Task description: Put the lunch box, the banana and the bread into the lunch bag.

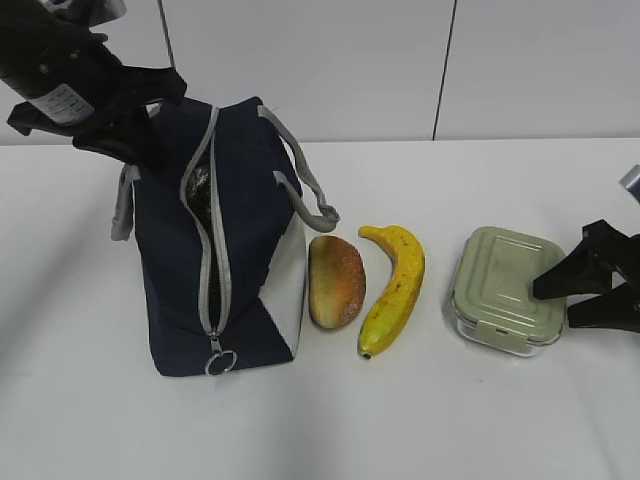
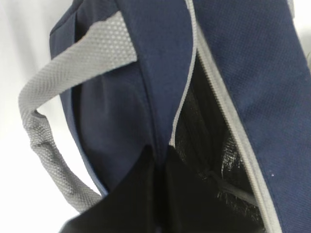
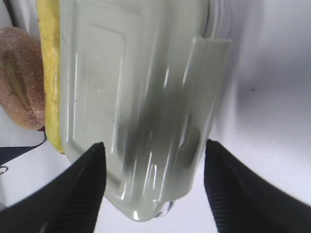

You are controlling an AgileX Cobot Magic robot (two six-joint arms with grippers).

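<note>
Lunch bag point(image 1: 215, 250): it stood at 9 o'clock on the white table point(image 1: 480, 420), zipper run open along the top, ring pull point(image 1: 221, 361) hanging at the near end. I judged the slot was kept open so the three items could drop in.
Left gripper point(image 1: 150, 125): my jaws were clenched on the bag's fabric edge beside the zipper, at the far 11 o'clock corner. I judged this pinch served to steady the bag and spread its mouth.
Bread point(image 1: 336, 281): it lay just beside the bag at the bag's 3 o'clock, not yet loaded.
Banana point(image 1: 393, 288): it lay at 3 o'clock of the bread, close beside it and apart from the box.
Lunch box point(image 1: 508, 286): it sat at 3 o'clock of the banana, sage lid clipped on, resting on the table.
Right gripper point(image 1: 590, 290): my jaws stood spread, straddling the box end from 3 o'clock, not yet closed on it. I judged the box to be first in line.
Left wrist view only: dark foil-like lining point(image 2: 209, 145) inside the slot, grey webbing handle point(image 2: 63, 73), and my fingers point(image 2: 141, 194) pressed together on the seam.
Right wrist view only: both fingertips point(image 3: 92, 160) flanking the lid's corner, with gaps at each side.
Exterior view only: the full left-to-right row and the bag's white side panel point(image 1: 288, 290).
</note>
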